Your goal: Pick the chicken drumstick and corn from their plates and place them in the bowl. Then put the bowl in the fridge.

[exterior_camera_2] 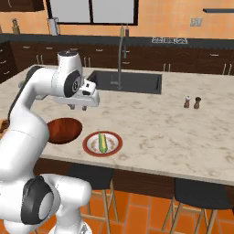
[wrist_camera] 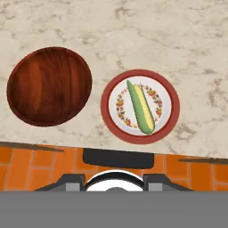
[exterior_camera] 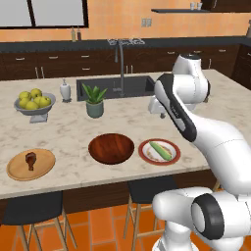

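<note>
Corn [wrist_camera: 141,107] lies diagonally on the white red-rimmed plate [wrist_camera: 171,116] at the near counter edge, directly below the hand camera. Bowl [wrist_camera: 49,86] sits just left of that plate, not touching it, nothing inside. Chicken drumstick [exterior_camera: 31,160] rests on the wooden plate [exterior_camera: 45,169], farther left along the same edge, well apart from the bowl. Gripper [exterior_camera_2: 79,107] hovers high over the counter [exterior_camera_2: 183,132], above the bowl and corn plate, holding nothing; whether its fingers are apart or together, cannot tell. Neither food item moved yet; fridge not in frame.

Risks, judged: the cob is rounded and angled, so a descent not aligned across its narrow width could roll it off the plate. Both plates sit close to the edge; a sideways nudge might push one over.
</note>
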